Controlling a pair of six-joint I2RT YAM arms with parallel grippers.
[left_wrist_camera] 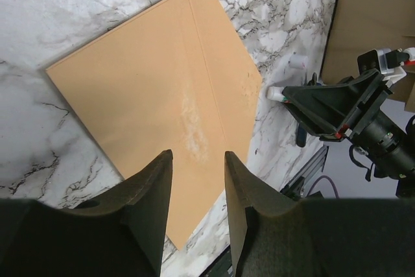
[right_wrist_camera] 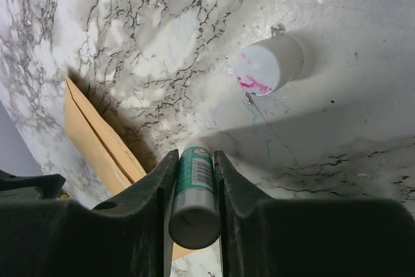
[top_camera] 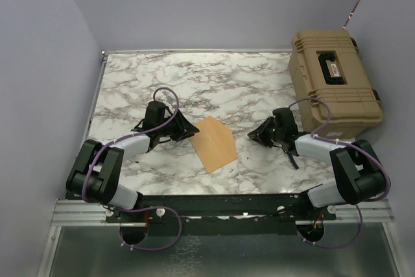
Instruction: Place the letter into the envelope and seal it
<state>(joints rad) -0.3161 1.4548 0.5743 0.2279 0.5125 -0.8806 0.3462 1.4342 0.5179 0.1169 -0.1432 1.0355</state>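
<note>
Judging letter already inside, we see none loose: envelope (top_camera: 214, 142) flat at middle of worktop (top_camera: 194, 82), pointed flap unfolded, pale smear on it. Left gripper (left_wrist_camera: 198, 157) above it, jaws apart, empty. Right gripper (right_wrist_camera: 194, 160) jaws clamped on glue stick (right_wrist_camera: 193, 199), cap (right_wrist_camera: 269, 64) off beside. Remaining, we reckon: fold flap, press shut.
</note>
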